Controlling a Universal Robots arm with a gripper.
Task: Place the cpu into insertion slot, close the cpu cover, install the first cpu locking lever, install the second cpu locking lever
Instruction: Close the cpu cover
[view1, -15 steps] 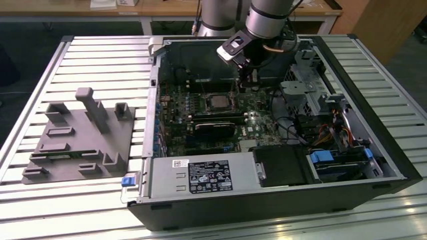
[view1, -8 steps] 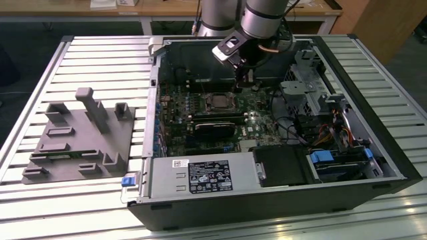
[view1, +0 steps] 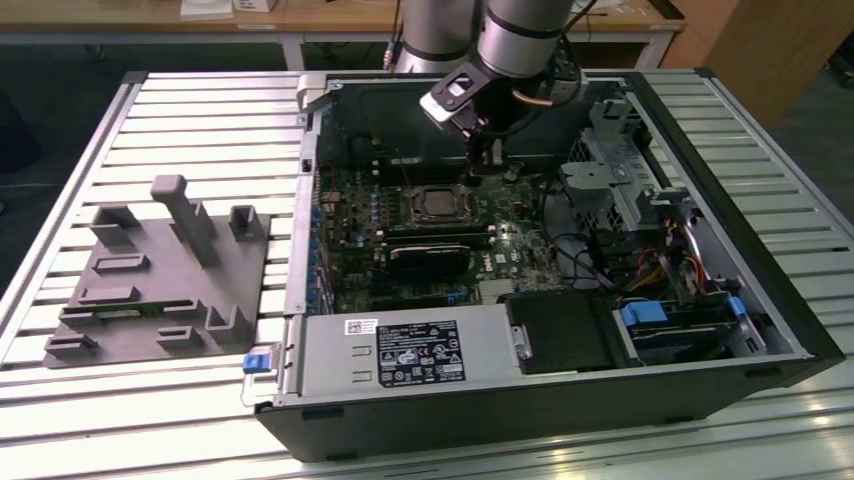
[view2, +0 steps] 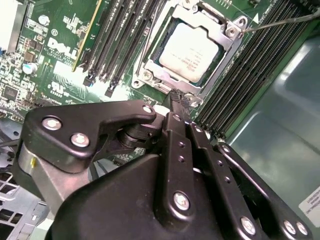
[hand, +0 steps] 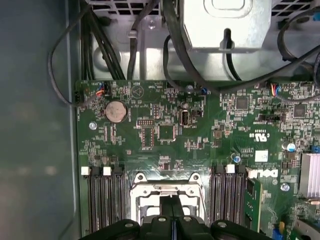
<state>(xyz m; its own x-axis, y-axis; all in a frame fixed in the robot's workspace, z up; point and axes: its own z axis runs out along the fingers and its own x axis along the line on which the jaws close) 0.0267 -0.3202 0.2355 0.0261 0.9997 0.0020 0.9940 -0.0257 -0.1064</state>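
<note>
Pincer (view2: 177, 97) pressed together, nothing seen between the fingers; tip sits just at the edge of the cpu cover (view2: 227, 37). Arm comes down into an open computer case (view1: 787, 335), pincer (view1: 489, 152) above the board in the exterior view. The cpu (view2: 189, 46) lies flat in the insertion slot (view2: 161, 54), and the cover frame is down around it. A thin wire lever (view2: 280, 21) runs off from the cover's corner; cannot tell if it is latched. Black memory slots (view2: 120, 35) flank the socket on both sides. In the first wrist view the pincer (hand: 171, 200) is over the socket, with green motherboard (hand: 165, 130), coin battery (hand: 116, 111) and black cables (hand: 100, 45) beyond. The case lies on its side on a slatted metal table (view1: 200, 130). A grey moulded fixture (view1: 160, 270) sits on the slats at the exterior view's left, apart from the case. Labelled power supply (view1: 400, 352) at the case's near end. Second wooden table (view1: 334, 18) behind.
</note>
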